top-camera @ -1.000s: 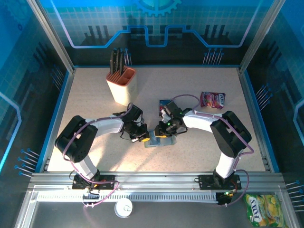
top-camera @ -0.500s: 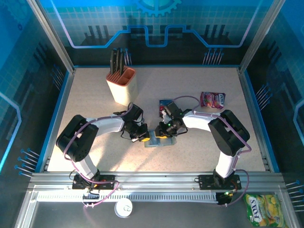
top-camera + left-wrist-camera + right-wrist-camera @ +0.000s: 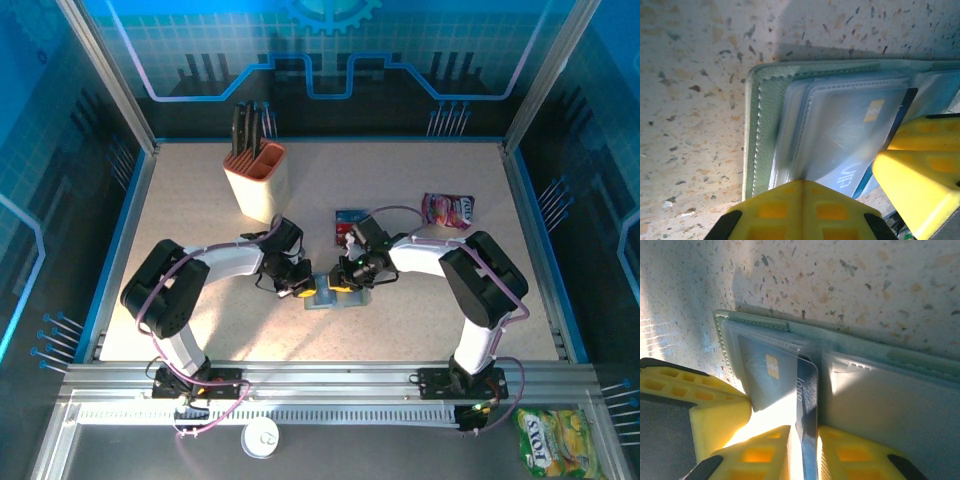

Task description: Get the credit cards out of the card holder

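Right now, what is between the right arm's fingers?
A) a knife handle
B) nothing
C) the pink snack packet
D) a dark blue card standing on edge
D: in the right wrist view a dark blue card stands on edge between the right fingers, over the open card holder.

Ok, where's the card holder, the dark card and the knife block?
card holder [image 3: 752, 140]: left wrist view, on its stitched green edge.
dark card [image 3: 807, 400]: right wrist view, on the middle of its face.
knife block [image 3: 258, 188]: top external view, on its beige front.
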You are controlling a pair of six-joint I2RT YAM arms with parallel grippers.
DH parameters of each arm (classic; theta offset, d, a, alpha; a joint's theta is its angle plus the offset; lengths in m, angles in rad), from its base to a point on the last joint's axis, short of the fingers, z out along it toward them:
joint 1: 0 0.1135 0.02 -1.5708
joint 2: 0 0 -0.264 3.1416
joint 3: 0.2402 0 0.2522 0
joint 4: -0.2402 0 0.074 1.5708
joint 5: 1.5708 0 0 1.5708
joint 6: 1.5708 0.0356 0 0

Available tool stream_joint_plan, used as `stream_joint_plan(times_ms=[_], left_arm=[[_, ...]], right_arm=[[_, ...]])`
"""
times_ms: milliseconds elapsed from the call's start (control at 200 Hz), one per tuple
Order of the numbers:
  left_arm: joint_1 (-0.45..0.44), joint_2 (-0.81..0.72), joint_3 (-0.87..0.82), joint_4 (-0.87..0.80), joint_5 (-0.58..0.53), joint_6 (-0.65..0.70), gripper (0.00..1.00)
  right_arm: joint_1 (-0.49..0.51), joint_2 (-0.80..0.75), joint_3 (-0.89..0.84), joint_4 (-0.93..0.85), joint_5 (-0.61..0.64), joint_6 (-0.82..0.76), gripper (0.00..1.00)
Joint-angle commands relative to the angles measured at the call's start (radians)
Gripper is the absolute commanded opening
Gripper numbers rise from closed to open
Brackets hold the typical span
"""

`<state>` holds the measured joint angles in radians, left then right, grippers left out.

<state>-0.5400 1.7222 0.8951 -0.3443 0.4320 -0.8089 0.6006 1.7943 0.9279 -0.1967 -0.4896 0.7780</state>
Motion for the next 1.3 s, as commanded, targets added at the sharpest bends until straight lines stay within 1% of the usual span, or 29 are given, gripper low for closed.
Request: stream_joint_plan(times_ms=[0,65,270,385,405,515,795,1030,1296], left_arm=[[-0.008,0.042,-0.001,-0.063,-0.038,0.020,0.00],[-0.007,0.043,0.001,-0.067,-0.039,0.020,0.00],[-0.008,0.042,-0.001,-0.073,-0.041,0.022,0.00],[-0.008,0.045,0.003,-0.078,-0.041,0.022,0.00],[-0.008,0.045,0.002,-0.079,-0.041,0.022,0.00],[-0.008,0.045,0.004,-0.081,-0.043,0.024,0.00],[-0.007,0.051,-0.002,-0.083,-0.045,0.024,0.00],[-0.002,0.045,-0.003,-0.090,-0.049,0.028,0.00],[0.001,0.034,0.007,-0.095,-0.044,0.033,0.00]], right_arm=[[-0.008,-0.033,-0.016,0.041,-0.036,0.023,0.20],[-0.010,-0.039,-0.024,0.053,-0.038,0.029,0.19],[-0.022,-0.057,-0.043,0.082,-0.045,0.049,0.18],[-0.029,-0.064,-0.043,0.109,-0.056,0.064,0.16],[-0.030,-0.064,-0.068,0.114,-0.059,0.066,0.15],[-0.036,-0.066,-0.081,0.136,-0.070,0.075,0.13],[-0.050,-0.078,-0.103,0.137,-0.065,0.070,0.11],[-0.070,-0.109,-0.114,0.103,-0.050,0.045,0.10],[-0.094,-0.176,-0.083,-0.046,0.009,-0.046,0.08]])
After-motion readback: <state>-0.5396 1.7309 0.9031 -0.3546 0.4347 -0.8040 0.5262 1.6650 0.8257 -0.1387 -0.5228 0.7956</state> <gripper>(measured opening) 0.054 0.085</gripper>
